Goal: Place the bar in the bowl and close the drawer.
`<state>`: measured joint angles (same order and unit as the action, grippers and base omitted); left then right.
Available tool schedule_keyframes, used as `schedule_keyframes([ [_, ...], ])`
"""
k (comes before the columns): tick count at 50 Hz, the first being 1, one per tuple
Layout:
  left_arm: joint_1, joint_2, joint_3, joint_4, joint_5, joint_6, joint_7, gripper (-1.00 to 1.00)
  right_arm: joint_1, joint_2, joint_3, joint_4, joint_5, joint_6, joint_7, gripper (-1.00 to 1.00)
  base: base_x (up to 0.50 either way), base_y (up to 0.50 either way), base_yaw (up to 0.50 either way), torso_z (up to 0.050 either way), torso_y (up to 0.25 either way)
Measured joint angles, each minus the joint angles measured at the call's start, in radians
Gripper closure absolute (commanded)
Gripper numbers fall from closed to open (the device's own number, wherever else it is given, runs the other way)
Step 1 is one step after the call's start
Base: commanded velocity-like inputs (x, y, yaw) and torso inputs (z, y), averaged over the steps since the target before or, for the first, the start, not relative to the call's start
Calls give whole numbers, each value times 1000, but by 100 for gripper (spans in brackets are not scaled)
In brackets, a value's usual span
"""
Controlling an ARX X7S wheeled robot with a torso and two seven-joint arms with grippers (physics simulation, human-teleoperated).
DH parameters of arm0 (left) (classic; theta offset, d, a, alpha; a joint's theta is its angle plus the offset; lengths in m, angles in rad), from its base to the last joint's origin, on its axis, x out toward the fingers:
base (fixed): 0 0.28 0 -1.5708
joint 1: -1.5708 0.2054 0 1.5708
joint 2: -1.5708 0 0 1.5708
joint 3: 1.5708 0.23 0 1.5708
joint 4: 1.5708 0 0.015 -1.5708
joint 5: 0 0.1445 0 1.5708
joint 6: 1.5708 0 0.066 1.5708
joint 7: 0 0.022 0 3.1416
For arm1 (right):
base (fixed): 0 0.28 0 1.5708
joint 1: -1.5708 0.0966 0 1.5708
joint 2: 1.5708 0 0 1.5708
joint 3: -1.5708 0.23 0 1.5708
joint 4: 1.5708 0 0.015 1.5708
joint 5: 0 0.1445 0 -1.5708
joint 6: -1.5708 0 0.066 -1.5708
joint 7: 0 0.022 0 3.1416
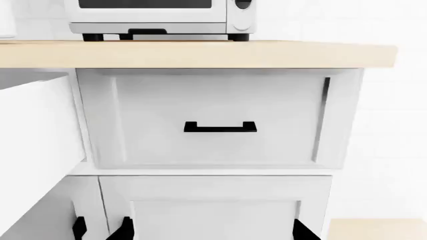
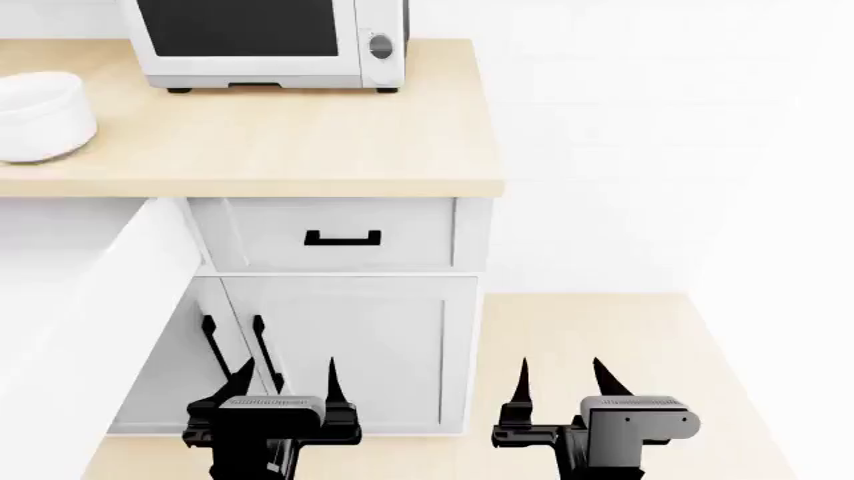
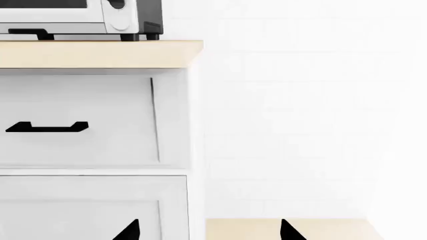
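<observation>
wooden worktop point(image 2: 267, 140): bowl point(image 2: 40, 115) at left edge, reachable. drawer point(image 2: 94, 300) pulled out below. left gripper point(image 2: 287, 375), right gripper point(image 2: 558, 372) parted, empty, low. bar unseen.

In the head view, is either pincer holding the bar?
No. The left pincer and right pincer both hang open and empty in front of the cabinet; no bar is visible.

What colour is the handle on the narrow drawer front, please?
Black; the handle shows best in the left wrist view, against the white front.
</observation>
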<state>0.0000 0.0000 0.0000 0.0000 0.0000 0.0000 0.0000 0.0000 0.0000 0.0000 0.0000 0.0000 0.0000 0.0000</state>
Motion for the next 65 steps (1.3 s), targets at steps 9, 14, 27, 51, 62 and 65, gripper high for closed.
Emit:
schedule_keyframes([
  [9, -1, -20, 25, 32, -15, -30, -14, -100, -1, 19, -18, -25, 4, 19, 30, -100, 0, 0, 0, 0, 0],
  [14, -6, -35, 44, 76, -18, -71, -23, -100, 2, 35, -33, -74, 4, 53, 44, -100, 0, 0, 0, 0, 0],
  [27, -63, -79, 85, 267, -22, -260, -32, -100, 56, 81, -65, -247, -2, 214, 59, -100, 0, 0, 0, 2, 0],
  [51, -339, -135, 95, 448, -40, -621, -39, -100, 284, 141, -107, -440, -2, 574, 42, -100, 0, 0, 0, 50, 31],
  [62, -448, -146, 70, 462, -69, -720, -34, -100, 417, 148, -111, -475, 7, 719, 39, -100, 0, 0, 0, 50, 31],
  [65, -469, -149, 59, 471, -78, -743, -34, -100, 449, 150, -112, -488, 7, 755, 40, -100, 0, 0, 0, 50, 31],
])
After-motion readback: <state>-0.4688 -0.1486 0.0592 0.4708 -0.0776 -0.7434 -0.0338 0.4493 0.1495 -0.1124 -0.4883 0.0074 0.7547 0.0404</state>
